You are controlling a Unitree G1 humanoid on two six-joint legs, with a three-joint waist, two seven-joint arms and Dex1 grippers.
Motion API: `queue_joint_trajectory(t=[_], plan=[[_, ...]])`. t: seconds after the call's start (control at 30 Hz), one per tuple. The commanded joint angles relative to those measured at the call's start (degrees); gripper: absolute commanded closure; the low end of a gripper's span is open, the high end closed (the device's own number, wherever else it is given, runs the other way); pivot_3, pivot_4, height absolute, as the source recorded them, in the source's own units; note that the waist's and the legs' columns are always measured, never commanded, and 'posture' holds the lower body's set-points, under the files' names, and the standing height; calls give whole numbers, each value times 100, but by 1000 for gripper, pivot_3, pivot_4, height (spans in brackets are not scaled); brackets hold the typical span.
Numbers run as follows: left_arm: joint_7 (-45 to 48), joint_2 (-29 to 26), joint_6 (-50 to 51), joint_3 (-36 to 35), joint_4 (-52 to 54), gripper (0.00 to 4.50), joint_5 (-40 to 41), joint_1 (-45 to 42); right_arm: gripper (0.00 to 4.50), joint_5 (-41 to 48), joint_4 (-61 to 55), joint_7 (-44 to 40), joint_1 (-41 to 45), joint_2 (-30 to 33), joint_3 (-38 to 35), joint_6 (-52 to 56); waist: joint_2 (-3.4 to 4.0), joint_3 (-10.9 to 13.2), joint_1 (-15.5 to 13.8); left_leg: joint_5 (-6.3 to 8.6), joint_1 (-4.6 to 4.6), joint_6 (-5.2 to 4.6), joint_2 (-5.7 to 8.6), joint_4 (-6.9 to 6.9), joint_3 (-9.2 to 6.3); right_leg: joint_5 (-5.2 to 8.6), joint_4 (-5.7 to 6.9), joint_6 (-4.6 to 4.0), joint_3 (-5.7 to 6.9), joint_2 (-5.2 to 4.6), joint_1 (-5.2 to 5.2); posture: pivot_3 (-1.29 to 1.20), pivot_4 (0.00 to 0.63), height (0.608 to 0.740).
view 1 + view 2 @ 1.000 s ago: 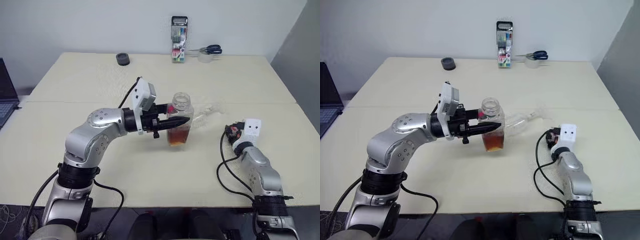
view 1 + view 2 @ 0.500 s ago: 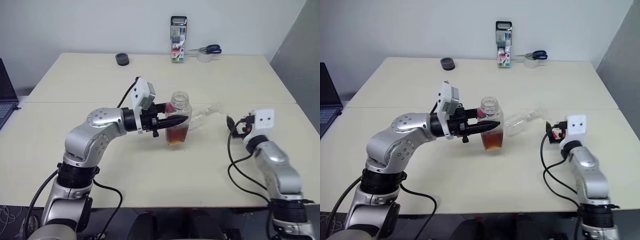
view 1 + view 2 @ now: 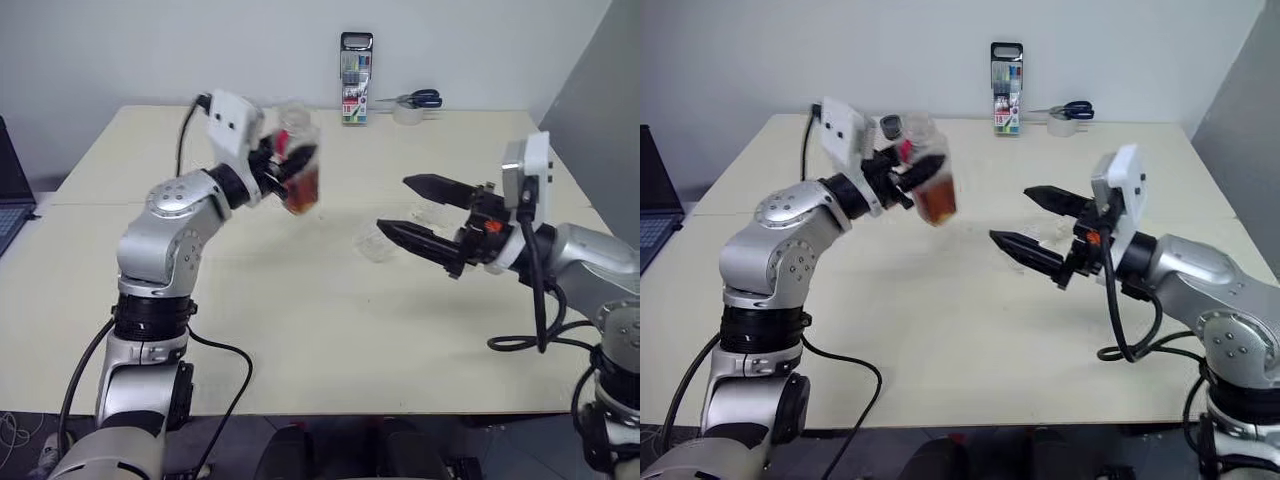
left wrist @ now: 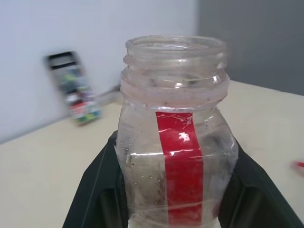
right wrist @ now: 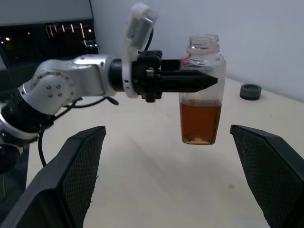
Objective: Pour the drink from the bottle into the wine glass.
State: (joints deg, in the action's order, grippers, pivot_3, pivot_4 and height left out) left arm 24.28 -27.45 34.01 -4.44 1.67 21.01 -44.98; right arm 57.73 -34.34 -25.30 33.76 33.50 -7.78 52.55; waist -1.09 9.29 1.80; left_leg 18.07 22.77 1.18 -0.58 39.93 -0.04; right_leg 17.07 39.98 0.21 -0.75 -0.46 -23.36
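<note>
The bottle is clear with a red label strip and has no cap on its wide neck. My left gripper is shut on it and holds it upright in the air above the far left part of the table. The drink, reddish-brown, fills its lower half. In the left wrist view the black fingers clamp both sides of the bottle. The wine glass lies on its side on the table, right of the bottle. My right gripper hovers open above the glass, pointing toward the bottle.
A marker case stands at the table's far edge, with blue scissors and a tape roll beside it. A small dark round cap lies on the far side. A laptop sits at the left edge.
My left gripper has lifted the bottle off the table, up and to the far left. My right arm has risen, swung in toward the middle, and its fingers now stand wide open.
</note>
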Motion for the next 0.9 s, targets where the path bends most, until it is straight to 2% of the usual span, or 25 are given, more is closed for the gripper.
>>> queue_joint_trajectory(t=[0.03,0.23,0.47,0.9], plan=[[-940,159,-300,-521,16,2666,-386,19,19,-90,87,97,340,-213,233,-149,0,0,-14,0,4,0,0,0,-2,0,0,0,3,0,-1,0,150,740],[-1619,340,-705,-797,-211,2666,-808,525,19,-341,265,-67,550,-347,484,-317,-2,-1,-34,-6,11,11,6,2,3,0,-6,1,7,-16,-4,0,150,740],[-1444,434,-1629,-864,-818,2666,-918,931,19,-382,262,-89,526,-381,510,-345,-6,-3,-39,-6,12,11,5,3,1,0,-5,0,15,-19,-4,0,150,740],[-1174,480,-2270,-906,-1674,2666,-871,857,19,-445,202,92,562,-450,468,-276,-7,-4,-35,-5,11,9,5,2,1,0,-3,0,17,-19,-5,0,150,740]])
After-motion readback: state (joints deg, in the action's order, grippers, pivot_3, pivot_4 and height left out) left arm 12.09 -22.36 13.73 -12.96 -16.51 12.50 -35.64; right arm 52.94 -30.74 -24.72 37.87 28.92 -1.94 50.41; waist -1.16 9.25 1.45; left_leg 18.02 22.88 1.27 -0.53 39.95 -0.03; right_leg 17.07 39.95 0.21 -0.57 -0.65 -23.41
